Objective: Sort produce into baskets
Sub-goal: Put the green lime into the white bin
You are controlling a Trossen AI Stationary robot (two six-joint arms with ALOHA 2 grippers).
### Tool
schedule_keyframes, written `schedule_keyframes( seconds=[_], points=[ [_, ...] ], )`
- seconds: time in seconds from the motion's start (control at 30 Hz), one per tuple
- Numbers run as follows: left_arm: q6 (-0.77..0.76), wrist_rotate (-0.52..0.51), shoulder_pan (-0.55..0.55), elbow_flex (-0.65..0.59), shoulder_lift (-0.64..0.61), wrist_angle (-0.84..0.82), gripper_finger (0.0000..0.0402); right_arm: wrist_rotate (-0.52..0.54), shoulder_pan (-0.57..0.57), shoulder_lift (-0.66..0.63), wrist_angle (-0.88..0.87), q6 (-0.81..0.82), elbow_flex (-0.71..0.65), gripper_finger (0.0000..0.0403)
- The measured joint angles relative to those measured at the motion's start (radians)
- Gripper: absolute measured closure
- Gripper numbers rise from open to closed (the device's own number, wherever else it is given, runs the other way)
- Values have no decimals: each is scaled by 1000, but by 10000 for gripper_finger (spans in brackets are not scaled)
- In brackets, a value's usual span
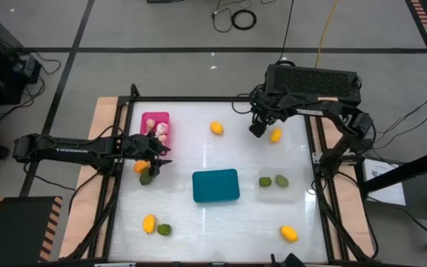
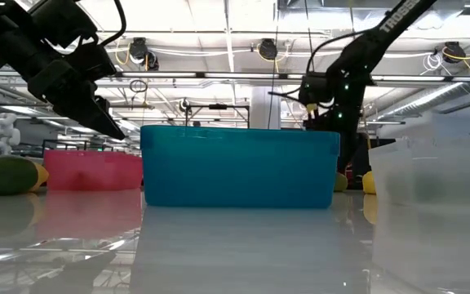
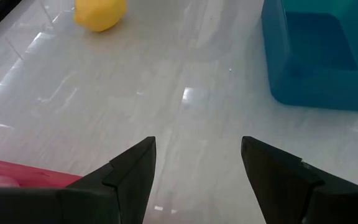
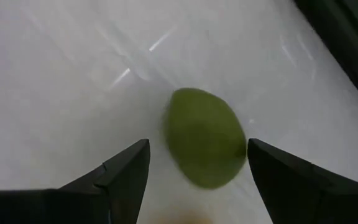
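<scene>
My left gripper (image 1: 161,152) (image 3: 197,168) is open and empty, above the table just near of the pink basket (image 1: 155,127), which holds pale bulbs. An orange fruit (image 1: 141,167) and a green fruit (image 1: 146,177) lie beside it. My right gripper (image 1: 258,130) (image 4: 197,180) is open and empty near a yellow fruit (image 1: 276,135). A green oval fruit (image 4: 205,137) lies on the table ahead of its fingers, apart from them. The teal basket (image 1: 216,185) stands mid-table. The faint clear basket (image 2: 431,167) holds two green fruits (image 1: 273,181).
More yellow fruits lie at the far middle (image 1: 216,127), near left (image 1: 149,223) and near right (image 1: 288,233); a green one (image 1: 164,229) lies at the near left. Black frame rails (image 1: 319,185) run along the table's sides. Bare table lies between the baskets.
</scene>
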Motion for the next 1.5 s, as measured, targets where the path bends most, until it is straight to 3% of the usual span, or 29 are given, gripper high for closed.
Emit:
schedule_keyframes(
  seconds=[0.2,0.43,0.7,0.77,0.9,1.07,1.17,1.5],
  points=[
    [2,0,0,0,0,0,158,8,0,104,16,-49,21,140],
    [30,-3,0,0,0,4,158,6,3,123,13,-57,32,143],
    [56,-6,0,0,0,53,158,-1,8,119,-54,-24,94,200],
    [57,-7,0,0,0,56,158,-30,13,119,-90,-11,126,214],
    [84,-7,0,0,0,70,158,-190,39,119,-173,58,199,226],
    [113,-7,0,0,0,123,158,-423,136,118,-374,197,305,222],
    [129,-7,0,0,0,145,158,-499,229,118,-498,256,367,218],
    [133,-7,0,0,0,150,158,-458,557,116,-803,455,454,218]
  ],
)
